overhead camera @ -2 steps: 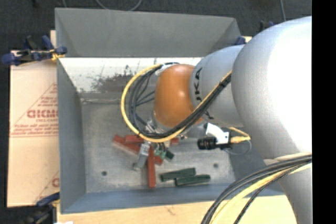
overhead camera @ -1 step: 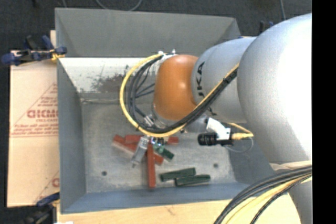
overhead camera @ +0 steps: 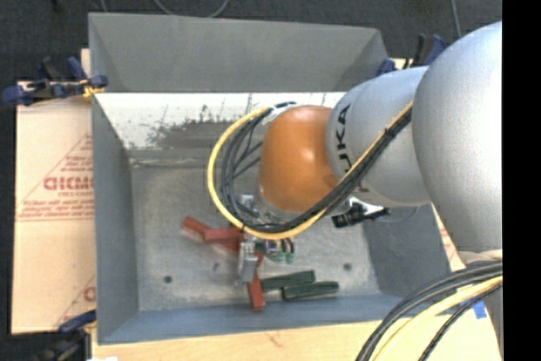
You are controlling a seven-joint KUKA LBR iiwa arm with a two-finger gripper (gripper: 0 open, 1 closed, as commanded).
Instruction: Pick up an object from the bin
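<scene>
My gripper (overhead camera: 248, 260) is low in the bin's front middle, under the arm's wrist. It stands right over a red thing with two arms: one arm (overhead camera: 206, 231) runs to the left, the other (overhead camera: 254, 294) points toward the front wall. The gripper's body hides where the two red arms meet. Just to the right, two dark green bars (overhead camera: 299, 284) lie side by side on the floor, close to the gripper but apart from it.
The arm with its orange cover and looped cables hangs over the bin's middle and right, hiding the floor there. The bin's front wall is close in front of the red thing and the green bars. Bare floor shows at the left.
</scene>
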